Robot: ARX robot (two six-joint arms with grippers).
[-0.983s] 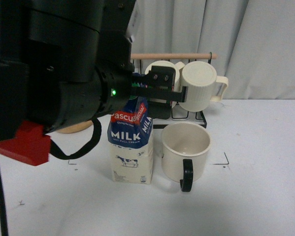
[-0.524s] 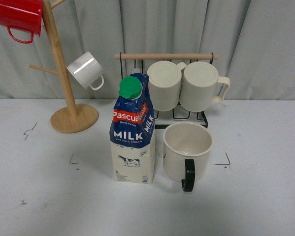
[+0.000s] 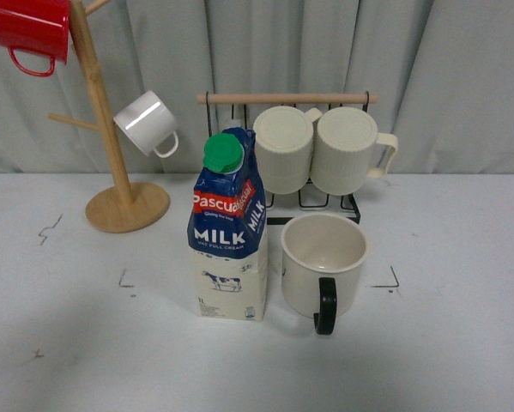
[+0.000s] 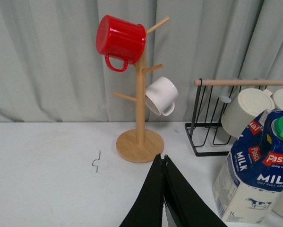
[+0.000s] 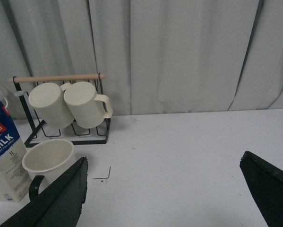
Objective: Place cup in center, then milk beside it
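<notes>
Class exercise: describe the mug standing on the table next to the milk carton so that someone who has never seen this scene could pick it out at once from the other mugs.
Start at the white table in front of the curtain and find the tall blue milk carton near its middle. The cup stands upright right beside it, in front of the black wire rack. Unlike the ribbed cream mugs on that rack, it is smooth, with a black handle.

A wooden mug tree (image 3: 102,129) at ten o'clock holds a red mug (image 3: 29,30) and small white mug (image 3: 145,123); two ribbed cream mugs (image 3: 325,150) hang on a black wire rack (image 3: 287,99) at twelve.
</notes>
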